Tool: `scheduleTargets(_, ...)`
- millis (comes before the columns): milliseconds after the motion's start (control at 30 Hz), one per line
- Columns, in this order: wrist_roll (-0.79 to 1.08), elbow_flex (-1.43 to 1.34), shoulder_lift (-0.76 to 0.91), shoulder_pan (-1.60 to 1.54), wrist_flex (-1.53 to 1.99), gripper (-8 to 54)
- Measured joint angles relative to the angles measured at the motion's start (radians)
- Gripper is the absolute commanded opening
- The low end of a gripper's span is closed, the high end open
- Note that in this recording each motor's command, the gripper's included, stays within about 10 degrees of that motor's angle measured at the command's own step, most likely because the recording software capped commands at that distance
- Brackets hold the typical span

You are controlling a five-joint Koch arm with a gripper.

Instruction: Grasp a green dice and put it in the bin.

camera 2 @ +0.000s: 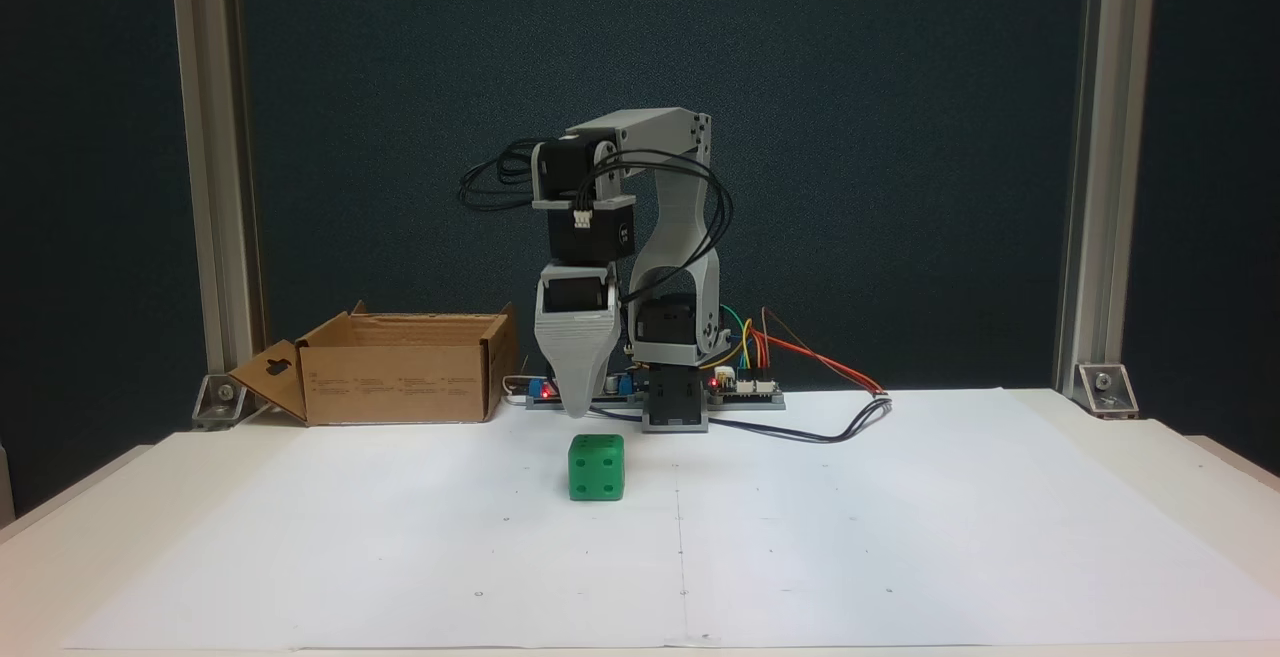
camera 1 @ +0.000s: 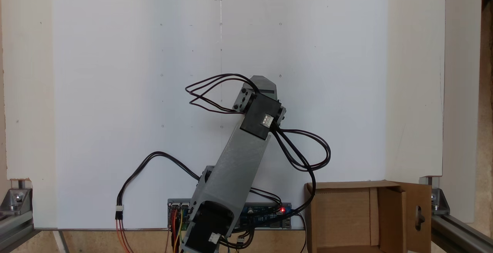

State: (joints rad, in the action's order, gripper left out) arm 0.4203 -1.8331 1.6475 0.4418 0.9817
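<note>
The bin point(camera 2: 400, 367) is a brown cardboard box that stands on the table at the left of a fixed view, partly over a corner of the white paper sheet point(camera 2: 800, 537) and near the robot's base. Its flaps stand upright, and one flap folds outward on the left with a cut-out handle hole in it. From this low angle the inside of the box cannot be seen. In a fixed view from above, the bin point(camera 1: 346, 214) sits at the lower right, its flap with the handle hole turned to the right, and the visible part of its inside shows bare cardboard walls and floor with nothing lying there; the near part is cut off by the picture's edge. The green dice point(camera 2: 596, 468) rests on the white sheet, well apart from the bin, to the right of it in that view and in front of the arm's base. Its front face shows several recessed pips. The gripper point(camera 2: 582, 407) points straight down, its grey tapered tip hanging just above the dice and slightly to the left, not touching it. Only one tapered jaw shows, so whether the jaws are parted or closed cannot be told. In the view from above, the arm point(camera 1: 238, 156) covers the dice.
</note>
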Motion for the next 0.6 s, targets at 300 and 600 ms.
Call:
scheduleTargets(300, 0.000, -0.098, -0.015, 0.000, -0.149, 47.0)
scheduleTargets(600, -0.011, -0.120, -0.040, 0.002, -0.160, 47.0)
